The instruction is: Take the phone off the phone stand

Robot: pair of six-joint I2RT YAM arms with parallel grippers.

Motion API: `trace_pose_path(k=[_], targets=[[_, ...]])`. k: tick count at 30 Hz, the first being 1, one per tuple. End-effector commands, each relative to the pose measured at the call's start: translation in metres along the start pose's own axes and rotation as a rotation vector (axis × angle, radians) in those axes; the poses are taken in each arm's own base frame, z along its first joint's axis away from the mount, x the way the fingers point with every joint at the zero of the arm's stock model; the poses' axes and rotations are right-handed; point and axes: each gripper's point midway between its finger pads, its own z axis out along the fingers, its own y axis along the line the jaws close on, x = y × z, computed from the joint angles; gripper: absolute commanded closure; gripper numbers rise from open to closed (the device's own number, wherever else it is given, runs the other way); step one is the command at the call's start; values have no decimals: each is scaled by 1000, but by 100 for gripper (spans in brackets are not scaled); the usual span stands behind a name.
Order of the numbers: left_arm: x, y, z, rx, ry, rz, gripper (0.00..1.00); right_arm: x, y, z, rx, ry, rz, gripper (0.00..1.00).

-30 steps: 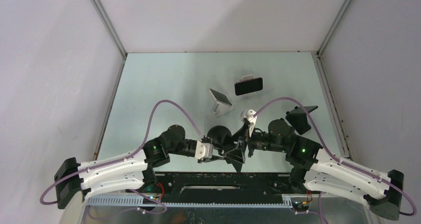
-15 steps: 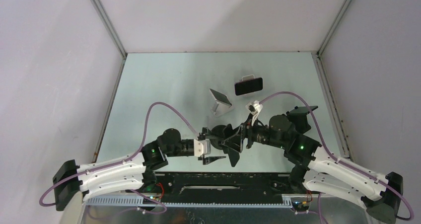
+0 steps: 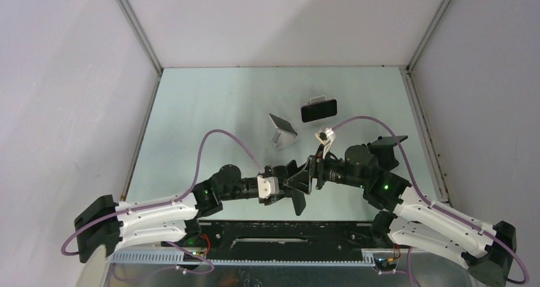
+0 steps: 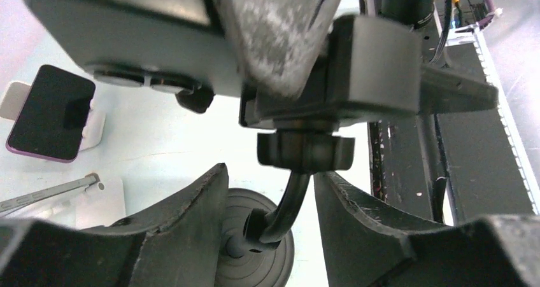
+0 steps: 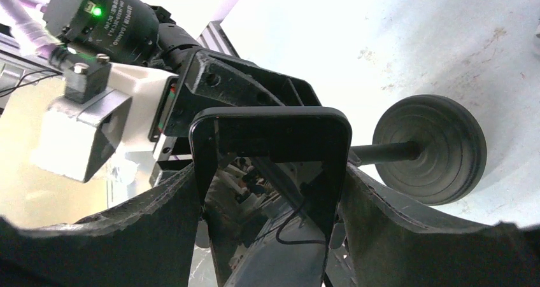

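A black phone (image 5: 274, 131) sits in the clamp (image 4: 305, 152) of a black phone stand with a round base (image 5: 430, 148) and a thin bent neck (image 4: 294, 198). My right gripper (image 5: 270, 175) is shut on the phone, one finger on each long edge. My left gripper (image 4: 269, 174) is open around the stand's neck, just below the clamp. A gap shows on its left side. In the top view both grippers, left (image 3: 288, 184) and right (image 3: 305, 180), meet at the near middle of the table, and they hide most of the phone and stand.
A second dark phone on a white stand (image 3: 318, 109) is at the back, also in the left wrist view (image 4: 48, 112). A silver stand (image 3: 282, 130) lies beside it. A black wedge-shaped stand (image 3: 388, 150) sits behind my right arm. The black base rail (image 3: 286, 233) runs along the near edge.
My left gripper has moved forward and in, and down to around the stand's neck. My right gripper has shifted slightly away from the near edge with the phone.
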Motion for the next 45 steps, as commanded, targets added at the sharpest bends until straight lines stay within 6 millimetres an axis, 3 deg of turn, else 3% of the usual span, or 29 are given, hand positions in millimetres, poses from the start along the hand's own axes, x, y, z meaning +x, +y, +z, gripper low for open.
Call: trace_pose_path(k=[1, 14, 21, 29, 35, 39, 45], targets=[[-10, 15, 0, -47, -62, 17, 43, -34, 33, -4, -117, -99, -22, 100], [3, 11, 1, 6, -53, -84, 72, -36, 27, -4, -100, -103, -49, 100], [5, -4, 8, 120, -43, -169, 99, -42, 32, -8, -135, -136, -215, 100], [-5, -22, 6, 232, -76, -186, 100, -42, 40, -15, -209, -154, -551, 100], [-9, -32, 2, 290, -89, -191, 100, -30, 48, -18, -298, -120, -710, 100], [-9, -37, 1, 326, -85, -202, 100, -12, 57, -24, -427, -77, -886, 100], [-8, -39, 0, 337, -82, -204, 100, -1, 52, -28, -449, -59, -1088, 100]])
